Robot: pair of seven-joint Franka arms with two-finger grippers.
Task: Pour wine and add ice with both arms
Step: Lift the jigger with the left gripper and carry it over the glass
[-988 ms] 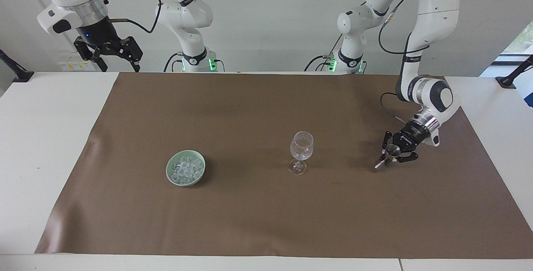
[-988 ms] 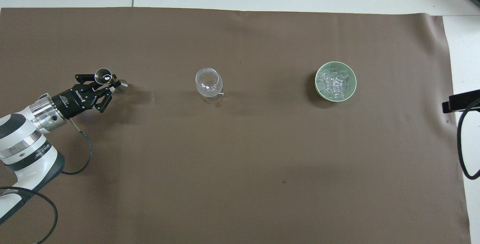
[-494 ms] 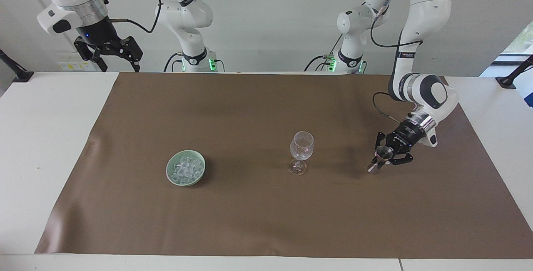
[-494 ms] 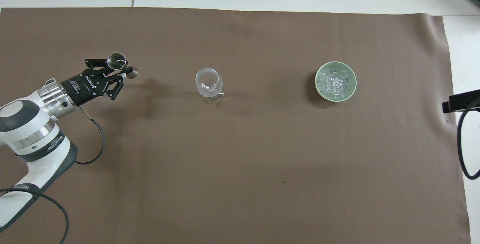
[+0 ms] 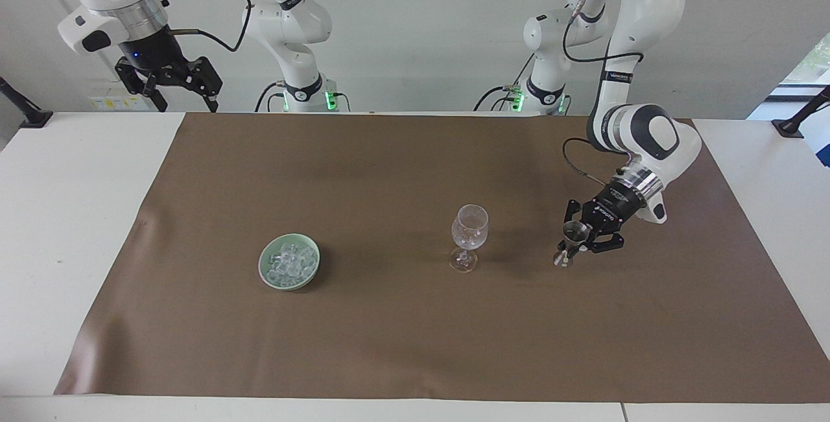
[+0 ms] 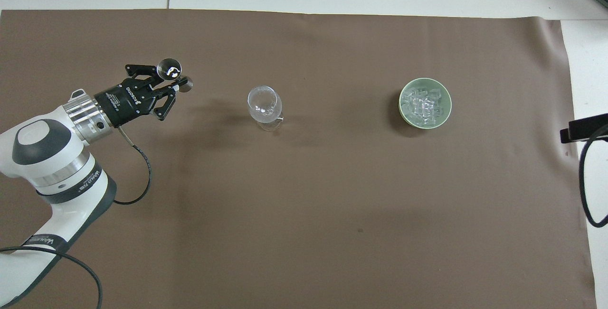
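Facing view: the left gripper (image 5: 574, 247) is clamped tight on a small metal jigger (image 5: 569, 242), tilted, held well above the brown mat (image 5: 415, 344) toward the left arm's end of the tabletop (image 5: 65, 214). A stemmed glass (image 5: 468, 237) stands upright mid-mat, near the jigger but apart from it. The ice (image 5: 289, 262) lies heaped in a green bowl (image 5: 269, 278) toward the right arm's end. The right gripper (image 5: 170, 85) waits raised near its base, fingers spread wide, holding nothing.

Overhead view: the left gripper (image 6: 167, 83) holds the jigger (image 6: 172, 72), whose open mouth faces up. The stemmed glass (image 6: 264, 106) stands between the jigger and the green bowl (image 6: 406, 115) of ice (image 6: 424, 105). Only a dark part of the right arm shows at the frame edge.
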